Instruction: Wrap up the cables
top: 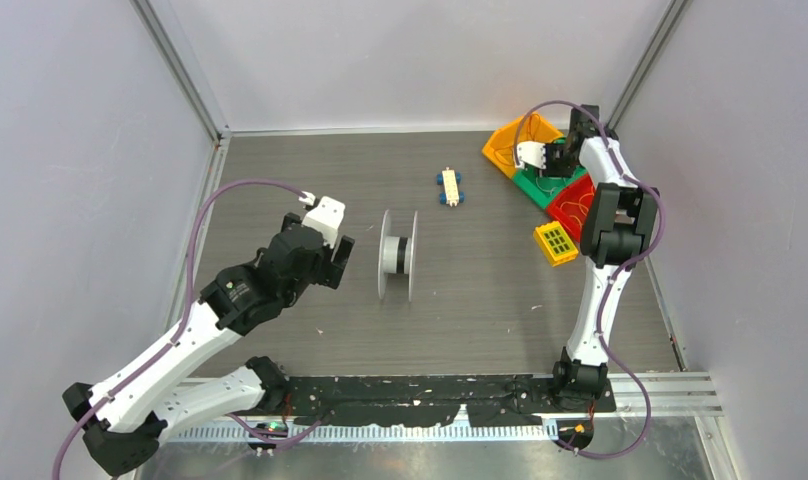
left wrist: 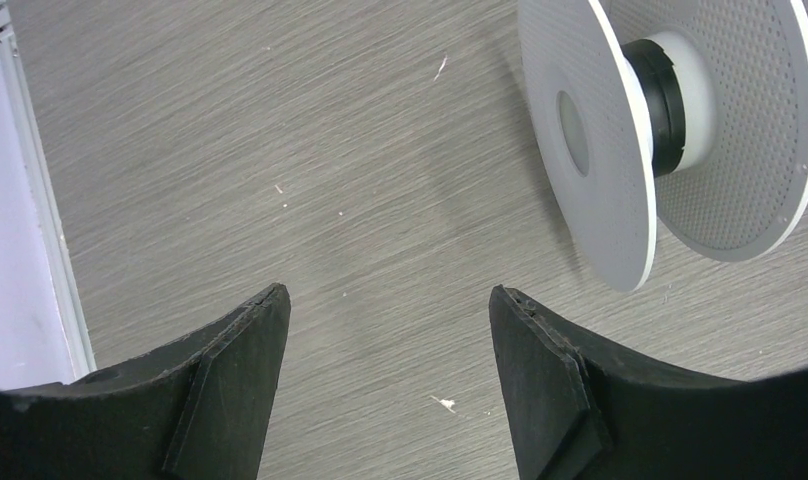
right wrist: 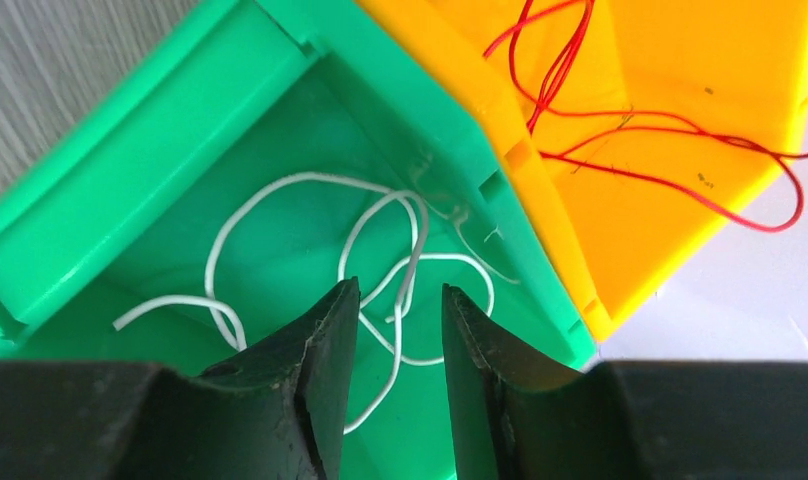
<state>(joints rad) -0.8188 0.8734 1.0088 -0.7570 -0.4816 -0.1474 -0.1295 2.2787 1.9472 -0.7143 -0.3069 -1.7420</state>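
Note:
The cable is a thin white cord (right wrist: 417,235) lying in loose loops on the floor of a green bin (right wrist: 180,130). My right gripper (right wrist: 400,295) hangs low over this bin, jaws slightly apart, with strands of the cord between the fingertips; the jaws have not closed on it. In the top view it (top: 540,158) is at the far right over the green bin (top: 536,187). A white two-flange spool (top: 397,255) with a black and white hub stands on edge mid-table. My left gripper (left wrist: 388,295) is open and empty just left of the spool (left wrist: 670,130).
An orange bin (right wrist: 680,60) holding thin red wire (right wrist: 630,130) adjoins the green one. A red bin (top: 572,200) and a small yellow box (top: 556,243) sit nearer on the right. A small cream toy car with blue wheels (top: 449,187) lies behind the spool. Walls enclose the table.

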